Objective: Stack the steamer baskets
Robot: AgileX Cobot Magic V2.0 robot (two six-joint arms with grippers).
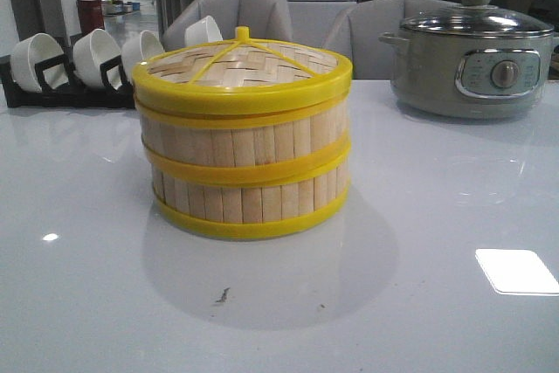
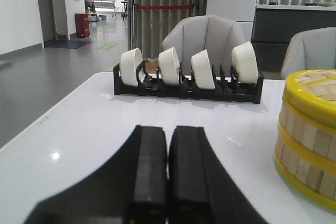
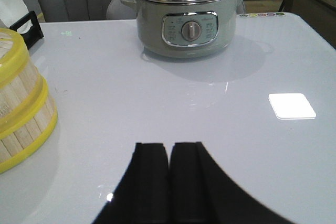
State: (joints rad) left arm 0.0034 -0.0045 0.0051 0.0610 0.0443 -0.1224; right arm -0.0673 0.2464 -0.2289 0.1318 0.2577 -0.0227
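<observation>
Glossy white table point(image 1: 437, 216), smooth and reflective, with a bright square of light glaring near its right edge. Behind it, grey padded chairs point(image 1: 240, 10) and dim shelving, too blurred to read.

At table centre, steamer baskets point(image 1: 249, 176) stacked one on the other: round, shallow, walls of upright pale wood slats banded by yellow rims. On top, a woven lid point(image 1: 244, 63), yellow-rimmed, with thin yellow ribs meeting at a small knob. Upper tier sitting slightly askew on the lower one. Liner hidden under the lid. Only partly in frame in both wrist views, cut off at the edge.

Far left, a black rack point(image 1: 61, 93) holding white bowls point(image 1: 96, 54) on edge. Far right, a grey-green electric pot point(image 1: 472, 72) with glass lid, metal rim and front dial; panel markings illegible.

Left gripper point(image 2: 168, 182): matte black fingers pressed together, nothing between, well apart from the stack. Right gripper point(image 3: 169, 182): likewise pressed together over bare tabletop, holding nothing.
</observation>
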